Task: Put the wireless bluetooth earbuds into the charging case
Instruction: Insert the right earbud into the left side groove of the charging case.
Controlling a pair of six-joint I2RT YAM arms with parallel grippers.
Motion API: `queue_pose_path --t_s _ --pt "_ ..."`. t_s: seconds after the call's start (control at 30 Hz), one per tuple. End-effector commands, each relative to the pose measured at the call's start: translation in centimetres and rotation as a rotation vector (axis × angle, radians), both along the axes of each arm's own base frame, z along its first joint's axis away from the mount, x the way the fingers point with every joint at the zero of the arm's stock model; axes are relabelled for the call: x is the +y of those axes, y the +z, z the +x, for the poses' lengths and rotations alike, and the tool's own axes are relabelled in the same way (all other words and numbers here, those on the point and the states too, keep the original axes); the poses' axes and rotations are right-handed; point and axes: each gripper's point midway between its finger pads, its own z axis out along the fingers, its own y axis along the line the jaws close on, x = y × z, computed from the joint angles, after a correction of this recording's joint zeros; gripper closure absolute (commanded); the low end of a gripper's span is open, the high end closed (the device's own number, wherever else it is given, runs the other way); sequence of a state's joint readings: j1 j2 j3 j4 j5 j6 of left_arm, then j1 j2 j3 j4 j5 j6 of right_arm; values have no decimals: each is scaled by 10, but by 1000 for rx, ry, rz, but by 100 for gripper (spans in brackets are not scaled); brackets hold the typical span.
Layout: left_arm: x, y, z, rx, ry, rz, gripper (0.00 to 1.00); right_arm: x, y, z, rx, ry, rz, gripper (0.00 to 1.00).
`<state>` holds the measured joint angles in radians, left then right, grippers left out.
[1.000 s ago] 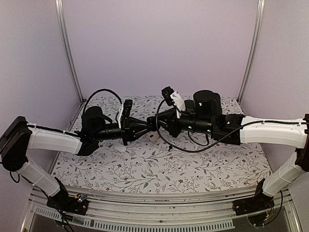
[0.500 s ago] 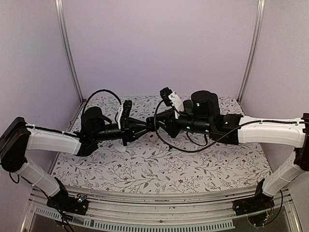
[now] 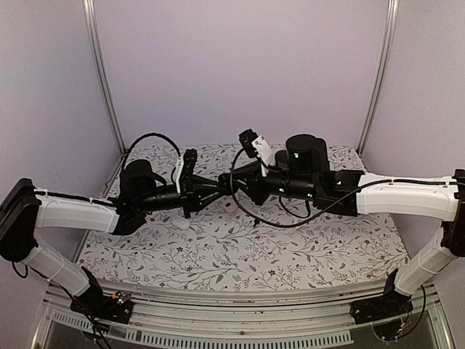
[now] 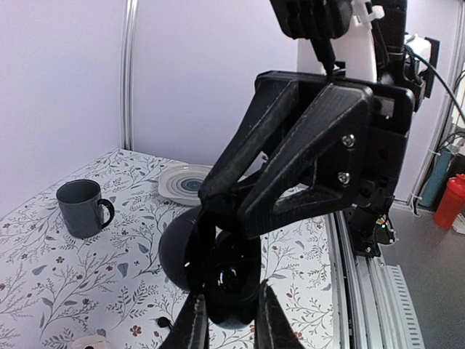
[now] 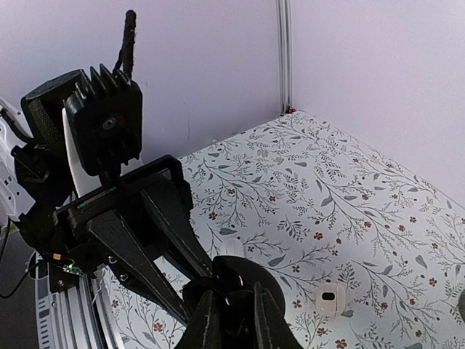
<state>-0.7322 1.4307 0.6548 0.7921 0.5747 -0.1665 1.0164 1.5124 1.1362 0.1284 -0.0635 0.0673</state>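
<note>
The right pincer [image 5: 236,320], narrow at the case [image 4: 231,287], grip impossible to tell, has edged slightly toward the table's [image 3: 240,254] left edge. The left pincer [image 4: 229,323] stays clamped on the case.

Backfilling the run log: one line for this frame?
left hand: shut on charging case, held above table | right hand: at the case, grip unclear | mug, plate: on table

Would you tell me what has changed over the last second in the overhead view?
The right arm slid slightly left and the left arm gave way leftward with it. Nothing was taken or released: the left tool and right tool stay together at the black case above the table.
</note>
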Motion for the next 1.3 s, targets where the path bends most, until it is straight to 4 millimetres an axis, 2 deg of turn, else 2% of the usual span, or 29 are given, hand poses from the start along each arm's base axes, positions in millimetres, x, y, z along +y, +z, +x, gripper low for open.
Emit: queue_pose_path --t_s 0.0,0.43,0.57,0.63,1.1,1.27 --pt "6 40 2 -122 46 -90 100 3 -34 -6 65 17 -96 84" --pt "8 46 5 -135 76 -103 100 2 -38 3 51 -28 -115 84" --pt "9 46 6 -140 79 -101 100 3 -39 2 50 -20 -119 82" --pt "8 45 6 -137 78 -98 100 3 -39 2 50 -20 -117 76" --pt "8 39 6 -132 78 -87 100 0 -39 5 56 -43 -122 71" --pt "9 32 9 -129 95 -64 100 -1 -32 5 71 -57 -110 68"
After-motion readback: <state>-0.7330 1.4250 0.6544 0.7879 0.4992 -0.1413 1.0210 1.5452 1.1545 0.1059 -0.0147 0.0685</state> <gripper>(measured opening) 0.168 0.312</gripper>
